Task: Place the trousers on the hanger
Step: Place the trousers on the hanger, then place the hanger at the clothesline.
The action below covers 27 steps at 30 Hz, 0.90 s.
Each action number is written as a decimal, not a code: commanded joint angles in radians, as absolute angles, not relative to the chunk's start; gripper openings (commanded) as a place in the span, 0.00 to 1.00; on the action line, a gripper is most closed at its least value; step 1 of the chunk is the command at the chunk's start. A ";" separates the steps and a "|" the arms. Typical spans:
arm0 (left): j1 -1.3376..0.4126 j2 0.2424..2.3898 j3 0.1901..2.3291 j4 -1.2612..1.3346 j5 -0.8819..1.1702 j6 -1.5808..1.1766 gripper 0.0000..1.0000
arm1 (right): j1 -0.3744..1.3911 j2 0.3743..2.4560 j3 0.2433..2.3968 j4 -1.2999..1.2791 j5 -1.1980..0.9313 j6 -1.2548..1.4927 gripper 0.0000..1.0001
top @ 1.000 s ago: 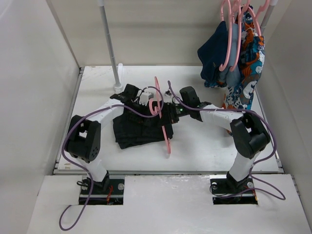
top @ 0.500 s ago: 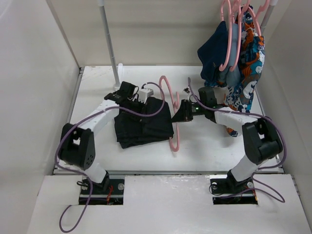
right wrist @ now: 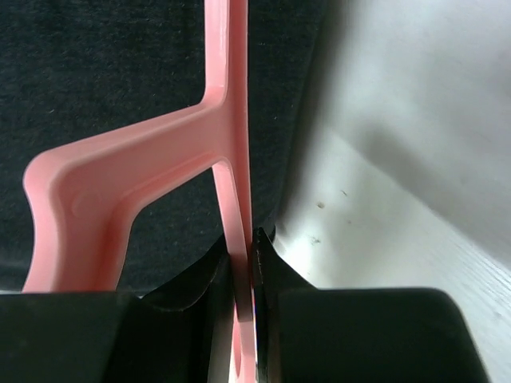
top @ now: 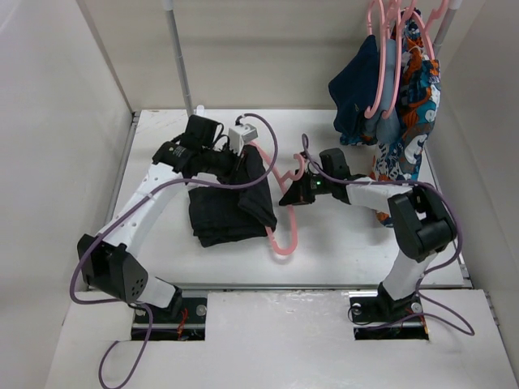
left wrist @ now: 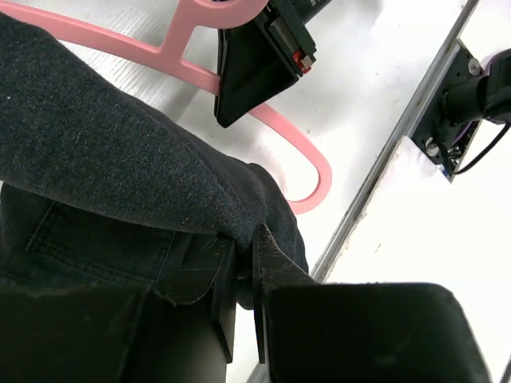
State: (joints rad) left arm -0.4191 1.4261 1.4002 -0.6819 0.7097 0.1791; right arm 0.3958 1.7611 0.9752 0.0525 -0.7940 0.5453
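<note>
Over on the left, the left arm reaches in from the near edge and its tool (top: 245, 162) is pinched tight on a fold of the trousers (top: 220, 212). In the left wrist view the two fingers are almost together with the dark cloth caught between them. Most of the trousers sit as a folded black pile on the white surface (top: 349, 235), left of the middle. The gripped bit is pulled up off the pile and hangs as a flap toward the right. Just right of that flap is the hanger (right wrist: 120, 183), pink and thin, held tilted so its lower rounded end is down by the right edge of the pile. The left wrist view shows the lifted cloth in front of the hanger's bar, but I can't tell if the two actually touch. The right tool (top: 292, 194) comes in from the right and is clamped on the hanger, with the pink bar squeezed between its fingers in the right wrist view and black fabric behind it. A grey pole (top: 180, 65) stands at the back left. In the back right corner a navy garment (top: 353, 97) and a patterned garment (top: 409, 121) hang on other pink hangers (top: 377, 65), well apart from the trousers.
</note>
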 commanded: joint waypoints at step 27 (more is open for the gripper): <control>-0.175 1.430 0.964 -0.548 0.143 0.382 0.68 | 0.552 1.330 1.170 -0.340 -0.262 0.580 0.00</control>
State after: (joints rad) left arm -0.1669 1.4635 0.9092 -0.5861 0.2062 0.3988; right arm 0.5114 1.4174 1.0260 -0.3191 -0.3775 0.5663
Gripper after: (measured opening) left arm 0.658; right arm 0.151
